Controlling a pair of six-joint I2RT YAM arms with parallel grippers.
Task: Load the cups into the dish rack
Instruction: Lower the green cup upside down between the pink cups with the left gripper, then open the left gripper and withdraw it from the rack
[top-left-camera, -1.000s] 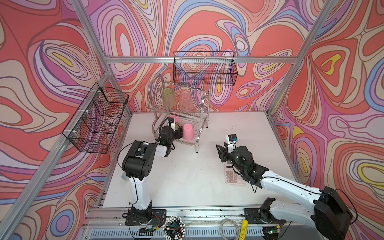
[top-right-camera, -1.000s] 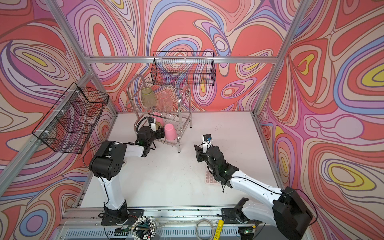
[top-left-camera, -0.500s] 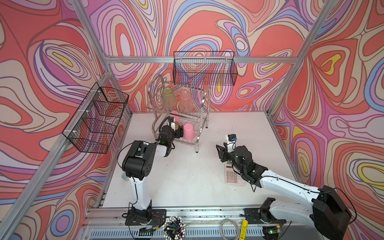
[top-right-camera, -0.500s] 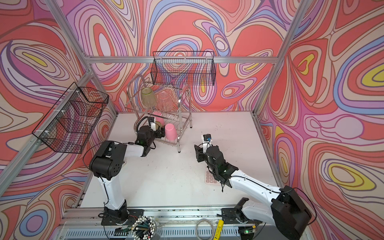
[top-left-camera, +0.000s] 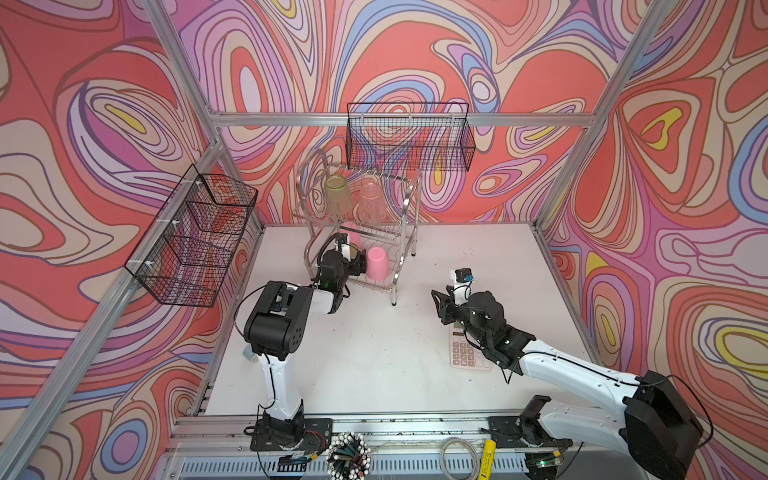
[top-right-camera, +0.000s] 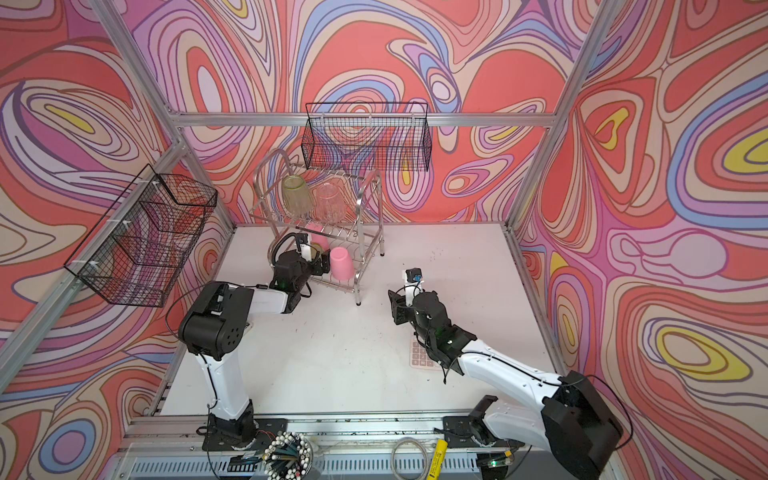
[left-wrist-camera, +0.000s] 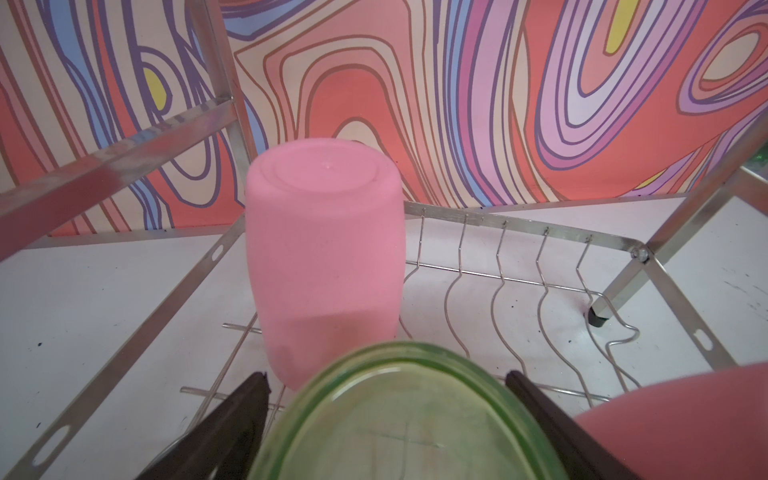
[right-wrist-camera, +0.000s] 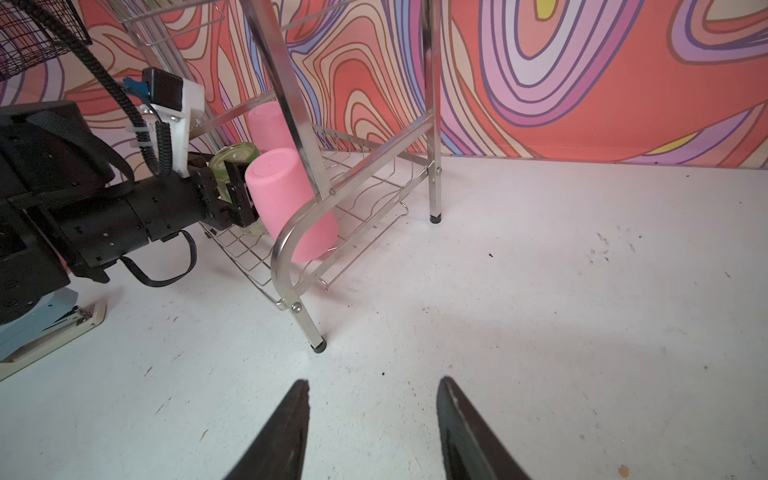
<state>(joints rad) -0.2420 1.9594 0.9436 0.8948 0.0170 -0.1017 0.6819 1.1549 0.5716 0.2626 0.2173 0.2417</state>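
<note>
The silver dish rack (top-left-camera: 409, 199) stands at the back left. On its upper tier a green cup (top-left-camera: 337, 195) and a clear ribbed cup (top-left-camera: 372, 203) sit upside down. The lower tier holds two inverted pink cups (left-wrist-camera: 324, 270) (left-wrist-camera: 673, 419) and a second green cup (left-wrist-camera: 407, 419), base up. My left gripper (left-wrist-camera: 384, 378) reaches into that tier, open, one finger on each side of this green cup. A gap shows at one fingertip (left-wrist-camera: 257, 384). My right gripper (right-wrist-camera: 372, 384) hovers open and empty over the bare table, right of the rack.
A calculator (top-left-camera: 467, 353) lies under my right arm. Black mesh baskets hang on the back wall (top-left-camera: 409, 137) and on the left wall (top-left-camera: 195, 237). A pale blue and beige object (right-wrist-camera: 50, 328) lies by the left arm's base.
</note>
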